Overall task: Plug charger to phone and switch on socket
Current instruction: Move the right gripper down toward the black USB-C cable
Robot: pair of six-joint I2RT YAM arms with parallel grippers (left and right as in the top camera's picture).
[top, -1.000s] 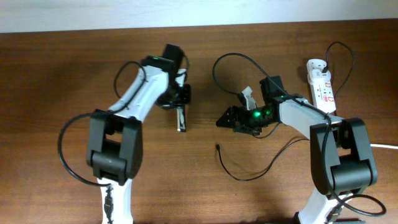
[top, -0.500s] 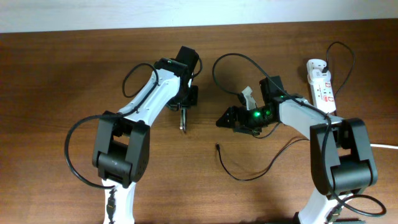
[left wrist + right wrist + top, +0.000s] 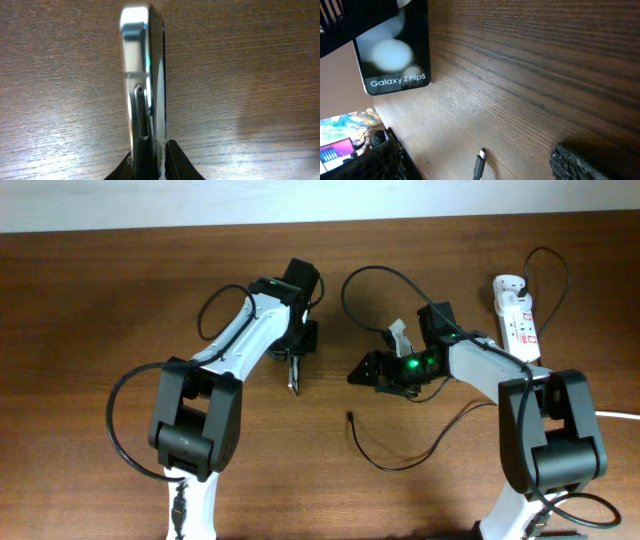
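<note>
Overhead: the left arm's elbow has swung rightward since a second ago. The left gripper (image 3: 293,355) clamps the phone (image 3: 292,377) on its edge at centre. The charger (image 3: 352,420) lies lower centre, the socket (image 3: 518,320) upper right.

Left wrist: the fingers (image 3: 175,160) hug the upright phone.

Right wrist: the right gripper (image 3: 485,155) gapes wide with the charger's tip between its fingers; the phone is upper left.

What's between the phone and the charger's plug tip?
Only bare wooden table lies between the phone and the charger's plug tip. The right wrist view shows it; overhead agrees.
</note>
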